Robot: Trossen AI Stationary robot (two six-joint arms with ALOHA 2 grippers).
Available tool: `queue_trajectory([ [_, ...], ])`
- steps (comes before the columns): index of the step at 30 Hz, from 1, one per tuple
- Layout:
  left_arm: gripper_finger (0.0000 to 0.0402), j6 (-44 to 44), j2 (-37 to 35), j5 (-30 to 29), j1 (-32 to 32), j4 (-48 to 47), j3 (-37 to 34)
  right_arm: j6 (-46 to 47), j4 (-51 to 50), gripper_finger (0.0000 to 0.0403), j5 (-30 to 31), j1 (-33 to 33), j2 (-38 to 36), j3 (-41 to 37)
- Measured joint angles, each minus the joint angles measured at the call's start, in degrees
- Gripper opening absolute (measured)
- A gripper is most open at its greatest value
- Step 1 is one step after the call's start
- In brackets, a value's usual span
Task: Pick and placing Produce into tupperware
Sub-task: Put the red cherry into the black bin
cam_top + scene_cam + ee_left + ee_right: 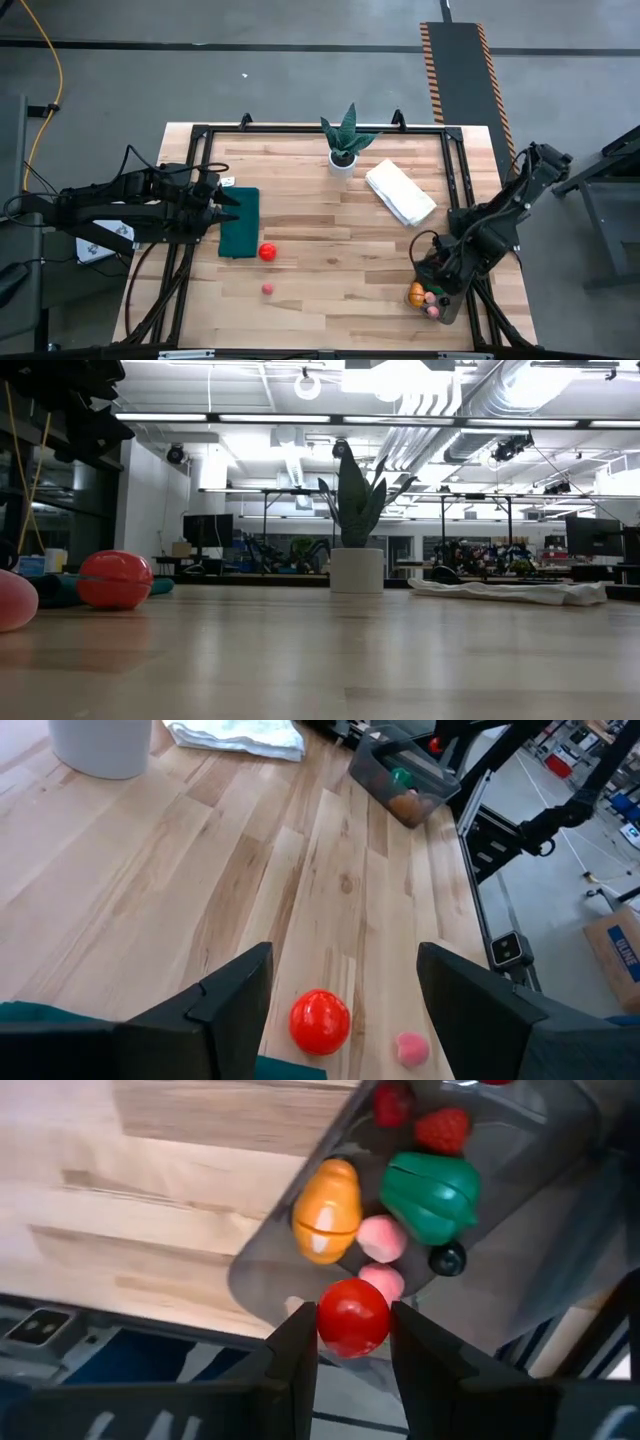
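The tub (500, 1230) is sitting at the table's right front corner, half full. The right gripper (352, 1342) is gripping a red ball (352, 1316) over its rim; released there, it could be rolling off. The left gripper (345, 985) is hanging open short of the loose tomato (320, 1021) and berry (411, 1047).

Tupperware (446, 300) lower right of the high view, produce pieces inside. Mat (239, 222) left of centre, ball (267, 252) at its lower right corner, smaller ball (268, 289) below. Plant (345, 140) top centre, cloth (400, 193) to its right.
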Motion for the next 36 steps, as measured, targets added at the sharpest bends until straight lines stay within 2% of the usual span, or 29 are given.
queue_trajectory([
  [9, 0.0236, 0.3, 0.0, 0.0, 0.0, 0.0, 0.0, 0.8, -0.4, 0.0094, 0.0, 1.3, 4.2, 0.0],
  [19, 0.0236, -0.2, 0.0, 0.9, 0.0, -0.1, 0.0, 0.4, 0.4, 0.0094, 2.6, 1.3, 7.8, 0.0],
  [36, 0.0236, -0.2, 0.0, 1.0, 0.0, -0.1, 0.0, 0.4, 6.7, 0.0094, 2.5, 1.3, 14.5, 0.0],
])
